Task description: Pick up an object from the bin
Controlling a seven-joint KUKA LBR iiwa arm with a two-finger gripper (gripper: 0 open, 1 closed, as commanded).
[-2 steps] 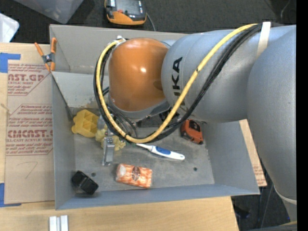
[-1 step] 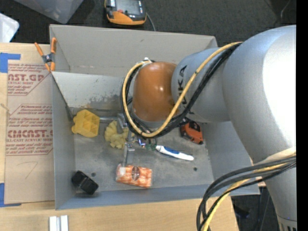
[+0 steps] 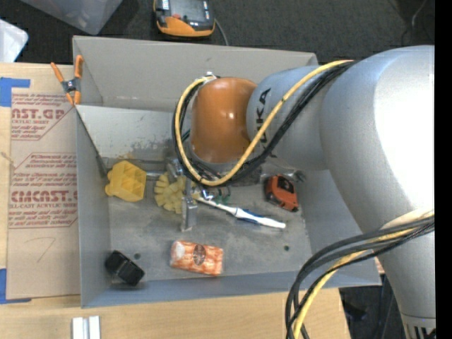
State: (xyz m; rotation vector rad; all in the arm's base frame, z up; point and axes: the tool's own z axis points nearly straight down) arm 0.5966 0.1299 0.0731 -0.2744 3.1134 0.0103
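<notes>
The claw [image 3: 187,215] hangs low over the middle of the bin [image 3: 254,251], under the arm's orange cover [image 3: 220,122]. Its tip stands close to the floor, just right of a pale yellow ridged piece [image 3: 168,191] shaped rather like a shell and just left of the head end of a white and blue toothbrush [image 3: 247,215]. Whether the claw is apart or together cannot be told, and nothing is seen clamped in it. The ridged piece looks the likelier target, being nearest, though the toothbrush is hardly farther off. To do the step well, the arm should centre the claw squarely over one thing before closing, since closing on the gap between the two would probably catch neither. The ridged piece looks lumpy, so a grip across its narrower width seems safest, followed by a straight lift. A yellow waffle-patterned block [image 3: 126,181] lies just left of the ridged piece and could get nudged toward the left wall. An orange and black tape measure [image 3: 281,193] sits to the right, an orange and white packet [image 3: 196,257] lies nearer, and a small black block [image 3: 123,268] rests in the near left corner, all apart from the claw. The cables [image 3: 182,119] looped round the cover hang low by the claw and hide part of the floor there
</notes>
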